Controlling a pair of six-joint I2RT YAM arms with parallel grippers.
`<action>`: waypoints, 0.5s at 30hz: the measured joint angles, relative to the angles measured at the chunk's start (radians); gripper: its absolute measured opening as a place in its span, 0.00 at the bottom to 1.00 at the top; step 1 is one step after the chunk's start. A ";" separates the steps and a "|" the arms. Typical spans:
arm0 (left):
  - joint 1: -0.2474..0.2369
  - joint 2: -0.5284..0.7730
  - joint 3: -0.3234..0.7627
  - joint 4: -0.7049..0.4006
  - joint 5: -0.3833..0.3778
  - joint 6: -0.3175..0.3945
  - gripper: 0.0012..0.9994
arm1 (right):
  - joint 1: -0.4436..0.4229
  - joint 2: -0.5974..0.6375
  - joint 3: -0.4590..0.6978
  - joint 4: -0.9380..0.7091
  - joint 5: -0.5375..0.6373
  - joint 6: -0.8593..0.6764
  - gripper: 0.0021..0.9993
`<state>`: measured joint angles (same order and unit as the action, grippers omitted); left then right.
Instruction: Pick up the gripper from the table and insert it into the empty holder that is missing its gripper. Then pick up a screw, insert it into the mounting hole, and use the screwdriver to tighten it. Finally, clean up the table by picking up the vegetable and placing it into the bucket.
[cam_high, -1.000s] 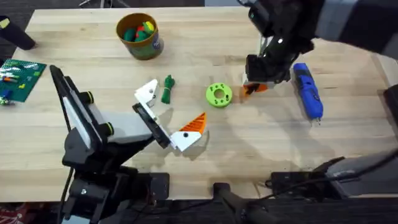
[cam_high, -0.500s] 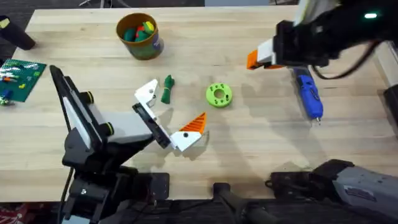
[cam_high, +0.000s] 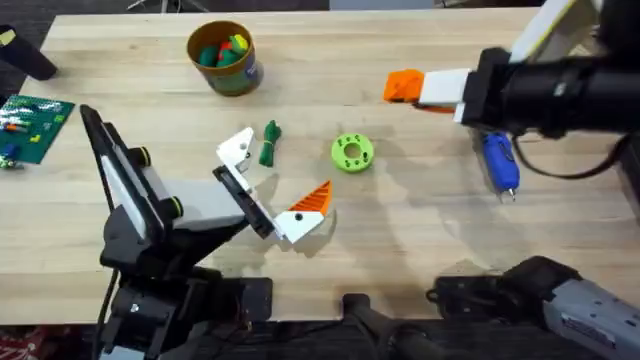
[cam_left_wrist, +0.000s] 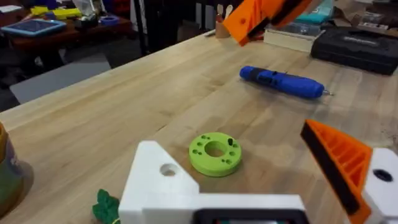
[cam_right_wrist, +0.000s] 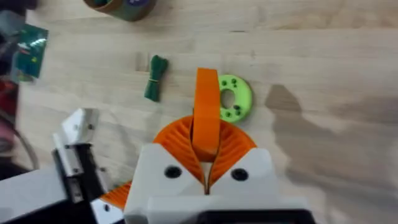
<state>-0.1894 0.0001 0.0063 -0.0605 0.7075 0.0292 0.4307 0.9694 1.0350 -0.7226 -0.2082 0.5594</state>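
Overhead, right gripper (cam_high: 400, 87): raised over the far right part of the bench (cam_high: 420, 240), its white-and-orange fingers pinching the orange gripper finger (cam_high: 404, 84).
Overhead, left gripper (cam_high: 268, 180): raised near the middle of the bench, fingers spread; one tip is the bare white holder (cam_high: 236, 148), the other carries an orange triangle (cam_high: 312, 199).
Overhead, vegetable (cam_high: 270, 144): dark green, lying just beside the holder.
Overhead, disc (cam_high: 351, 152): lime green with holes, mid-bench, between the vegetable and the blue screwdriver (cam_high: 497, 160).
Overhead, screwdriver: lying near the right edge, partly under the right arm.
Overhead, bucket (cam_high: 224, 58): yellow-rimmed, near the far edge, coloured toys inside.
Left wrist view: holder (cam_left_wrist: 163, 180) and orange-padded tip (cam_left_wrist: 339, 165) well apart; disc (cam_left_wrist: 215, 154) and screwdriver (cam_left_wrist: 281, 81) on the bench beyond; the held orange piece (cam_left_wrist: 249, 18) above them.
Right wrist view: orange gripper finger (cam_right_wrist: 207, 115) clamped between the ribbed pads (cam_right_wrist: 180, 137); vegetable (cam_right_wrist: 155, 78) and disc (cam_right_wrist: 234, 98) on the bench below.
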 joint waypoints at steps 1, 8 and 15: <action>0.000 0.000 0.000 0.000 0.000 0.000 0.99 | -0.010 -0.013 -0.035 0.033 -0.025 0.015 0.02; 0.000 0.000 0.000 0.000 0.000 0.000 0.99 | -0.178 -0.056 -0.195 0.228 -0.313 0.067 0.02; 0.000 0.000 0.000 0.000 0.000 0.000 0.99 | -0.399 0.062 -0.341 0.349 -0.820 -0.014 0.02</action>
<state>-0.1894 0.0002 0.0063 -0.0605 0.7074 0.0292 0.0314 1.0316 0.6937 -0.3740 -1.0286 0.5458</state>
